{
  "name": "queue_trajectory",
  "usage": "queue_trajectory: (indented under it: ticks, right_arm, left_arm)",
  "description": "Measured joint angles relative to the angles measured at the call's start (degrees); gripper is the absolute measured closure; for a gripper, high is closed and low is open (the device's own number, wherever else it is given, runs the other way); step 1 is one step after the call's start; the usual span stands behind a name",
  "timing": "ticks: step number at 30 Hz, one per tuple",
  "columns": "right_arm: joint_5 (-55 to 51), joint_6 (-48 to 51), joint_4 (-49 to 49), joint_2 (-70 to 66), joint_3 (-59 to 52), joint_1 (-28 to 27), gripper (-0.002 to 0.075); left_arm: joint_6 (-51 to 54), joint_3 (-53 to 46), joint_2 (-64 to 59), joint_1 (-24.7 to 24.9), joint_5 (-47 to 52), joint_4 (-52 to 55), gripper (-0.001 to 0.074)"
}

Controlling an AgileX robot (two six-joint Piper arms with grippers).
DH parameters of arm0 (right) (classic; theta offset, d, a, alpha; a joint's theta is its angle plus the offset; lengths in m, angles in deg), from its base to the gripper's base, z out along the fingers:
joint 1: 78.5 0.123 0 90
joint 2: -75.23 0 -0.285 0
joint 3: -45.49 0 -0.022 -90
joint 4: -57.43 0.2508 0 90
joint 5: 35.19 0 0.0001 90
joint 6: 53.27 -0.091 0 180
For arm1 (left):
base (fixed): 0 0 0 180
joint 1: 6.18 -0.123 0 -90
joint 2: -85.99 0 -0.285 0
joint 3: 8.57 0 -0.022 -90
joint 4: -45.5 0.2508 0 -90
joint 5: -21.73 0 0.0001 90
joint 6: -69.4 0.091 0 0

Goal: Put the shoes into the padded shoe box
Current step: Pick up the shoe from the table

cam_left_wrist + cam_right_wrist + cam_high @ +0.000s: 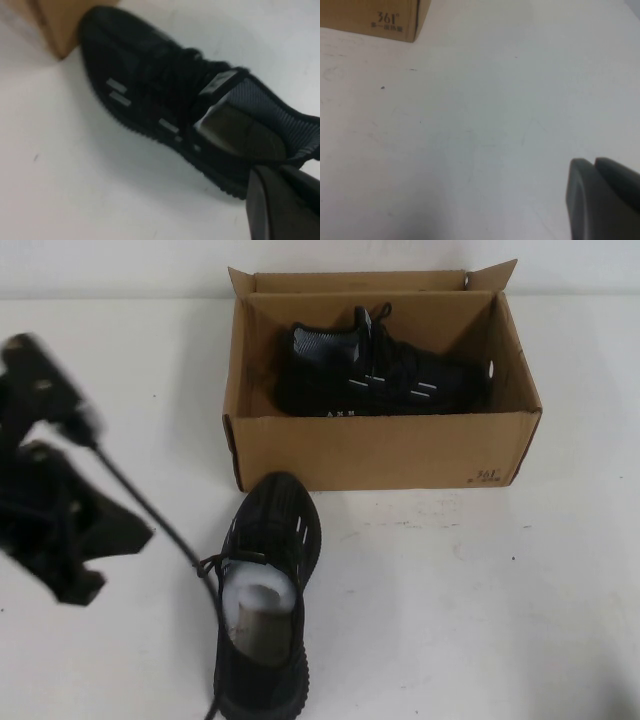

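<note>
One shoe (pixel 385 370) lies in the box (pixel 380 450); second shoe (pixel 262 590) on counter (pixel 480 600), toe touching box. Left claw (pixel 60 530) beside it, right claw (pixel 602 200) over bare counter; both are shut.

Your box (pixel 385 450) sits toward the far side of the table (pixel 500 590). One shoe (pixel 380 375) lies in it on its sole, toe to the right. The other shoe (pixel 262 590) stands on the table just before the box, toe touching its front wall. Your left gripper (pixel 50 530) hangs left of that shoe. Your right gripper (pixel 602 200) hovers over bare table, well away from the box.
</note>
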Motion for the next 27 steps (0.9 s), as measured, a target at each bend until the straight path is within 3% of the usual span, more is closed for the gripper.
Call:
queue_trajectory:
  ticks: [8,11,18,27]
  right_arm:
    - [0.00,0.00,0.00,0.00,0.00,0.00,0.0734]
    - [0.00,0.00,0.00,0.00,0.00,0.00,0.0734]
    - [0.00,0.00,0.00,0.00,0.00,0.00,0.0734]
    - [0.00,0.00,0.00,0.00,0.00,0.00,0.0734]
  left_arm:
    - [3.23,11.17,-14.40,15.77,2.02,9.23,0.0739]
    - [3.67,14.21,-18.05,19.62,3.38,13.48,0.0701]
    - [5.35,19.16,-25.49,24.28,4.67,18.77,0.0458]
    - [7.66,20.37,-29.89,24.96,2.76,25.81,0.0412]
